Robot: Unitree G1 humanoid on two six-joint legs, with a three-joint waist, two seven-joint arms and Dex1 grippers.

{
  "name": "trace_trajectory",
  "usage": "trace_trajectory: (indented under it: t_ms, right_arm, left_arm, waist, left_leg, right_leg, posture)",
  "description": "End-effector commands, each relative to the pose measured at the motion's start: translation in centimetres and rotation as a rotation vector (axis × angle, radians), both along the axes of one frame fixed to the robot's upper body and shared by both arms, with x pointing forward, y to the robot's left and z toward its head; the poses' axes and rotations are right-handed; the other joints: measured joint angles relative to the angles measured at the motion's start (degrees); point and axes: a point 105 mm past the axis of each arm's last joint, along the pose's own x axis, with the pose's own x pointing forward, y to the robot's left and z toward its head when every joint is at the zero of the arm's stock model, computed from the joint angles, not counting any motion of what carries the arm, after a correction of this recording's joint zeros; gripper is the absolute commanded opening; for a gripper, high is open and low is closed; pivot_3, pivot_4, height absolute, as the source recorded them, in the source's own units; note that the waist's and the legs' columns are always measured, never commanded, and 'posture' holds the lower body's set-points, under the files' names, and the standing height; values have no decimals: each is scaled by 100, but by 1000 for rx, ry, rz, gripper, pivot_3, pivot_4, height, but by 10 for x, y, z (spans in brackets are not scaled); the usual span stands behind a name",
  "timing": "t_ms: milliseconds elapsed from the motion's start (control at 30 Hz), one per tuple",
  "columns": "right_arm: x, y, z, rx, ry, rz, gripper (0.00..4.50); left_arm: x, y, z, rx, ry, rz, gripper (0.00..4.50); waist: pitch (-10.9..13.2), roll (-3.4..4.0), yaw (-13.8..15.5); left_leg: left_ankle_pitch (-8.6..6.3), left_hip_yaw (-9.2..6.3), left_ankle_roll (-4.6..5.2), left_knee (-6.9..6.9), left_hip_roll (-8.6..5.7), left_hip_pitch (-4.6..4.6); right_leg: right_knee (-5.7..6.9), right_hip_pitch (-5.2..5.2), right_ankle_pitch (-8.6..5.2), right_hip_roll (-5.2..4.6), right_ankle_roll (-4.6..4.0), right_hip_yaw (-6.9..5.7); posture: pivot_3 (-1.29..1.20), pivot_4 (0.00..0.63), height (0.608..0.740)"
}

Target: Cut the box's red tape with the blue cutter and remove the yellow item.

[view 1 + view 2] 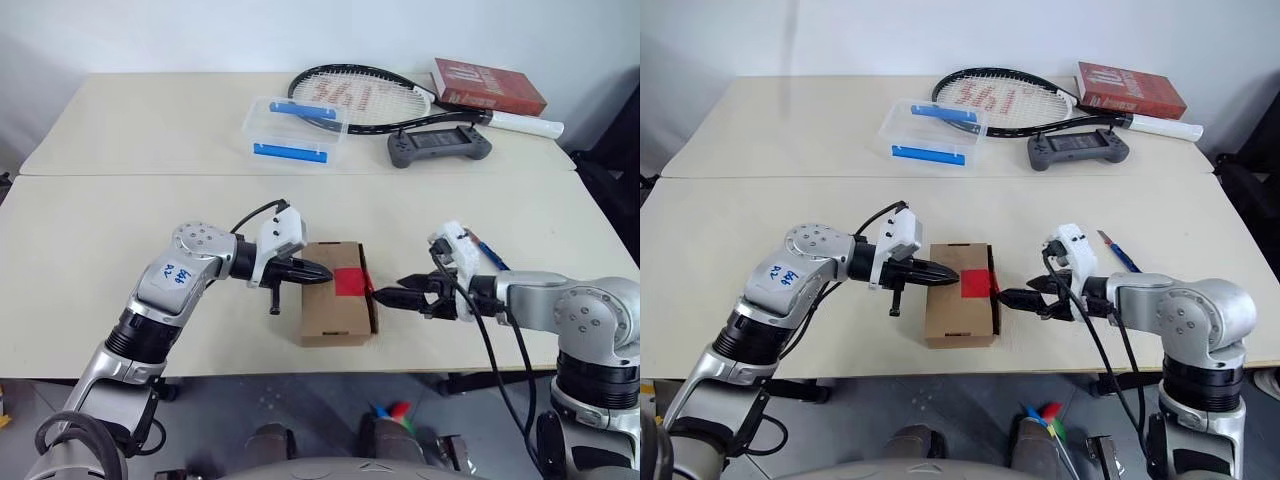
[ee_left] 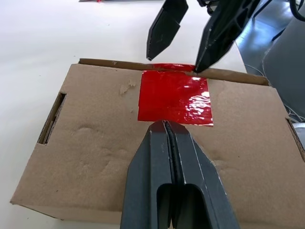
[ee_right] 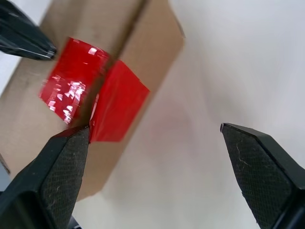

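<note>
The brown cardboard box (image 1: 330, 318) lies flat near the table's front edge, with the red tape (image 1: 350, 282) across its top and folded over its right side. My left gripper (image 1: 318, 272) is shut with nothing in it, its tip resting on the box top at the tape's left edge (image 2: 175, 98). My right gripper (image 1: 385, 293) stands open at the box's right edge, one fingertip (image 3: 71, 143) against the folded tape (image 3: 119, 102). The blue cutter (image 1: 1118, 250) lies on the table behind my right wrist. The yellow item is hidden.
At the back of the table are a clear plastic case with blue clips (image 1: 295, 130), a tennis racket (image 1: 370, 100), a red book (image 1: 488, 87) and a grey game controller (image 1: 440, 147). Bare tabletop (image 1: 90, 240) stretches left of the box.
</note>
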Motion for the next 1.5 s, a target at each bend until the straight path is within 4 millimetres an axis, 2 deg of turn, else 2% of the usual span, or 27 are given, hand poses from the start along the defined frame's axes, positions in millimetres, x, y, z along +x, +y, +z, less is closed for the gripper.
trace_trajectory:
  t_ms: [33,233,333,500,667,767,867,1133,1200,1333,1500]
  right_arm:
    - [0,-7,0,-2,7,-32,4483]
    - [2,11,4,-51,-37,11,4483]
    - [5,13,3,-167,-62,15,4483]
    - [11,18,8,-204,-96,5,4483]
    - [19,4,-2,-390,-137,-38,4483]
    - [26,-11,-10,-489,-169,-77,4483]
    - [31,-19,-13,-524,-192,-95,4483]
    - [30,-7,-13,-438,-224,-71,4483]
    - [27,-12,-5,-363,-200,-83,4483]
    - [18,-41,7,-287,-132,-70,4483]
    - [6,-47,24,115,53,-9,4483]
  left_arm:
    - [-4,3,-22,54,58,1,0]
    - [-4,2,-25,62,56,-8,0]
    - [-5,1,-26,64,54,-13,0]
    - [-5,-1,-26,60,54,-15,0]
    - [-6,-3,-27,58,57,-21,0]
    - [-7,-4,-28,63,57,-25,0]
    - [-8,-4,-29,70,57,-25,0]
    - [-9,-4,-30,72,55,-21,0]
    - [-9,-4,-29,70,50,-16,0]
    - [-10,-2,-27,72,46,-12,0]
    - [-12,0,-27,70,40,-7,0]
  waist:
    - [0,0,2]
    - [-3,1,-6]
    - [-5,5,-7]
    - [-9,0,-5]
    - [-20,-3,-2]
    - [-32,-11,8]
    - [-34,-8,-9]
    - [-36,-7,-17]
    - [-36,-7,-7]
    - [-35,-7,13]
    - [-36,-8,-4]
  left_leg:
    - [0,0,0,0,0,0]
    - [0,0,0,0,0,2]
    - [0,1,0,1,0,3]
    - [0,0,0,-1,0,3]
    - [0,-1,0,0,0,4]
    - [-1,-3,1,-1,-1,4]
    - [-2,-1,3,-1,-3,-1]
    - [-1,1,3,-2,-1,4]
    - [-1,1,3,-2,-1,3]
    - [-3,-1,7,-2,-2,-5]
    - [-4,1,10,-7,0,3]
  right_leg:
    - [0,0,0,0,0,0]
    - [0,1,0,0,0,1]
    - [1,1,0,0,0,4]
    - [1,0,0,0,0,4]
    - [0,2,0,0,0,4]
    - [-4,5,0,0,0,4]
    - [-12,5,0,-1,0,5]
    - [-10,5,0,0,0,6]
    - [-10,5,0,0,0,5]
    - [-18,4,0,0,0,5]
    - [-20,7,0,1,0,4]
  posture:
    - [0,150,740]
    - [0,150,740]
    - [0,150,740]
    - [0,150,740]
    - [0,150,740]
    - [0,150,740]
    - [0,150,740]
    - [0,150,740]
    - [0,150,740]
    - [0,150,740]
    - [0,150,740]
